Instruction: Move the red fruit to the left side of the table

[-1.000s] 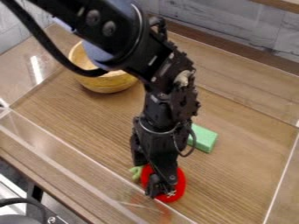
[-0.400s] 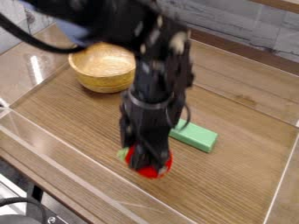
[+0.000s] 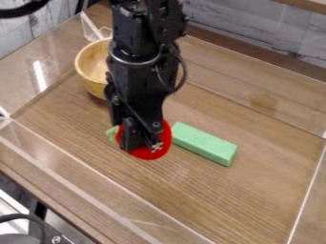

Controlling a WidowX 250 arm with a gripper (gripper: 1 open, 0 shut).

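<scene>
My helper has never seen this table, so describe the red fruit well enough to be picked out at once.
On the brown table, find the black hand reaching down from the top of the picture. The fruit is at its tip, near the green block. It is the only red thing there, rounded, while the block is flat and the bowl is yellowish.
</scene>
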